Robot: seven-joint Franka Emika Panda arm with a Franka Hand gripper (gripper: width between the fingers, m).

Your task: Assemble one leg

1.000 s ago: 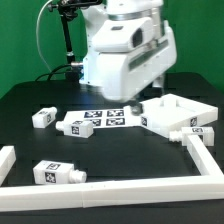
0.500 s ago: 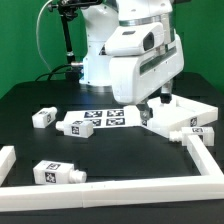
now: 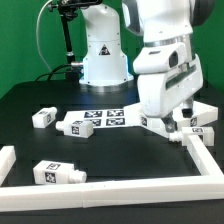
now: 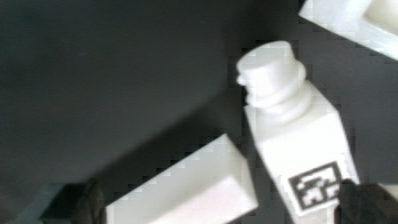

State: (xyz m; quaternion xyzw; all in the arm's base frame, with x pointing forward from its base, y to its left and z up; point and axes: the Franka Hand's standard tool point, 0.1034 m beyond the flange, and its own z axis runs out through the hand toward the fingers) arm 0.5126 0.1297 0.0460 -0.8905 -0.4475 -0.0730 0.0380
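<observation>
From where I stand, the arm is bent low over the exterior view's right side of the dark worktop (image 3: 30,95), its white wrist hanging just beside the near corner of the big flat panel (image 3: 207,110). The bulk of the wrist hides what lies under it, so the wrist view tells the rest.

There, the tool (image 4: 226,203) stands wide: one dark fingertip (image 4: 80,205) shows at one edge and its partner at the opposite edge, with nothing pinched between them. The leg (image 4: 294,130) lies flat on the worktop directly below, its tagged end down in the gap between the fingers and its narrowed, stepped end pointing away from the tool. Its long axis runs roughly square to the line joining the two fingers, tilted only a little, so I judge that a closing pinch would take it across its short width.

It is not centred, though. It lies closer to one finger, and a second white slab (image 4: 178,190) sits just beside it on the other side, also inside the gap. I cannot tell what that slab is. I would guess a small sideways correction is needed before descending, or the fingers may catch both.

Other loose posts (image 3: 42,118) lie to the left, one of them right against the marker board (image 3: 108,116).
</observation>
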